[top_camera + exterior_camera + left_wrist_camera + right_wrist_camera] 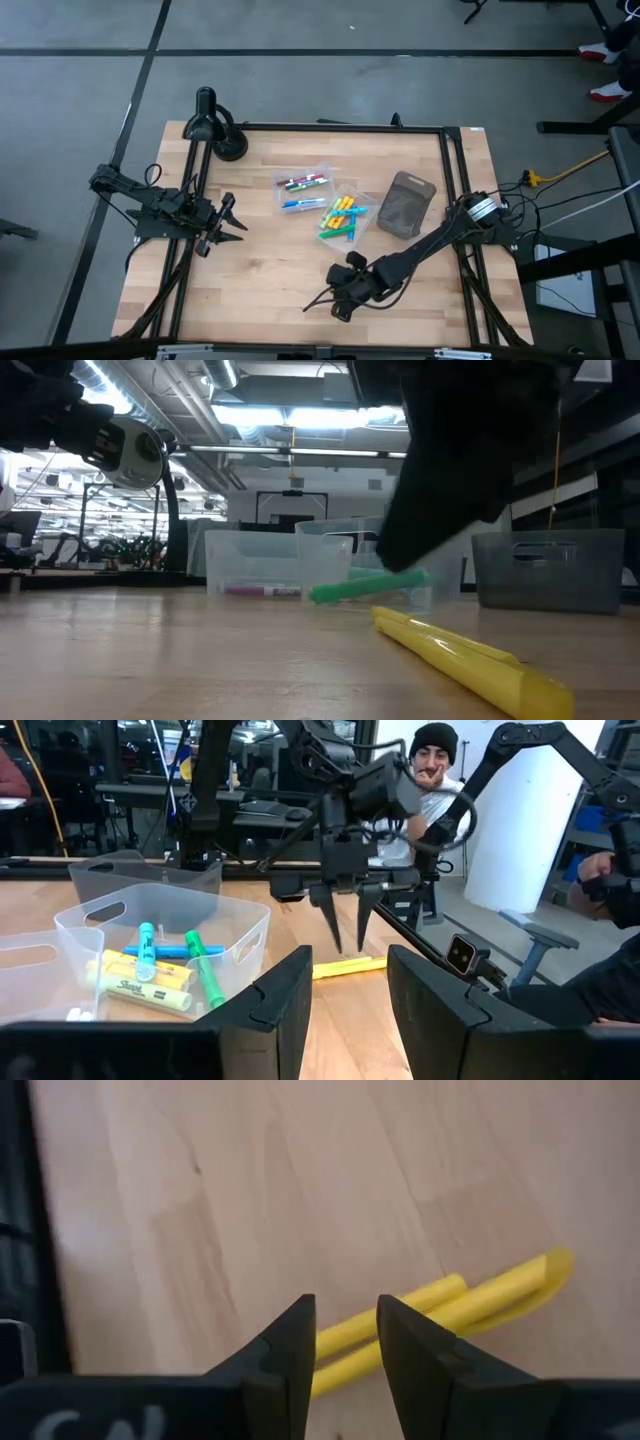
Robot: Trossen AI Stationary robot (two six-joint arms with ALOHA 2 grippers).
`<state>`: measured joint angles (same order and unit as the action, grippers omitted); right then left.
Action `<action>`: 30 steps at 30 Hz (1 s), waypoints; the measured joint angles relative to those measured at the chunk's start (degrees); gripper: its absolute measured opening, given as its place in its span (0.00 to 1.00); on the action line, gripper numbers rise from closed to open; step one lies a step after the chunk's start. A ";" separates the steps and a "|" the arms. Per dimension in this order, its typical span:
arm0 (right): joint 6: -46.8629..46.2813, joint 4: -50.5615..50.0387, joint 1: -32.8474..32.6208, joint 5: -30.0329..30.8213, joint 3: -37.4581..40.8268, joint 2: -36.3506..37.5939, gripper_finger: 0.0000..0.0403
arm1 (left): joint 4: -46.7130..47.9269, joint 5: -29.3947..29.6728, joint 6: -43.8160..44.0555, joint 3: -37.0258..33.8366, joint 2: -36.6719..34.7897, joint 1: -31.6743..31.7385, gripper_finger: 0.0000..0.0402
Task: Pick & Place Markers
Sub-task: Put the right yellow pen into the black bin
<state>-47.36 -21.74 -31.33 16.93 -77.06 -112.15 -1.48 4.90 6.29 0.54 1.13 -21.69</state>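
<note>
You see a pale wooden table with matt grain, clear glossy plastic trays, and a smooth yellow plastic marker.

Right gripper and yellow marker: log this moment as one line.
right gripper: over yellow marker on table, fingers apart, no grip yet | left gripper: open, waiting at left side | clear trays: hold markers

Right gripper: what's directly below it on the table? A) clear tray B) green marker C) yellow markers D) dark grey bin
C: the right wrist view shows the right gripper poised over yellow markers lying on the bare wooden table; the left wrist view also shows yellow beneath it, away from the clear tray.
</note>
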 joint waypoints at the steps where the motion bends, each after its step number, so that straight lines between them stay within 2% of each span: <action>1: -0.01 -0.48 0.00 -0.01 0.00 -0.37 0.28 | 0.00 0.04 -0.01 0.00 0.00 -0.01 0.32; 22: -0.39 -3.40 0.00 -7.57 -0.13 -3.27 0.28 | 0.00 0.01 -0.01 0.00 -0.02 0.00 0.32; 27: 1.68 -3.39 -0.04 -7.38 0.01 -2.43 0.28 | 0.01 0.00 0.00 0.00 -0.01 -0.01 0.32; 30: 2.98 -3.19 -0.11 -4.91 0.11 -1.09 0.28 | 0.00 -0.02 0.00 0.00 0.00 -0.02 0.32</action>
<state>-44.38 -24.93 -31.44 12.02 -76.95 -113.24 -1.48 4.89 6.29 0.54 1.13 -21.71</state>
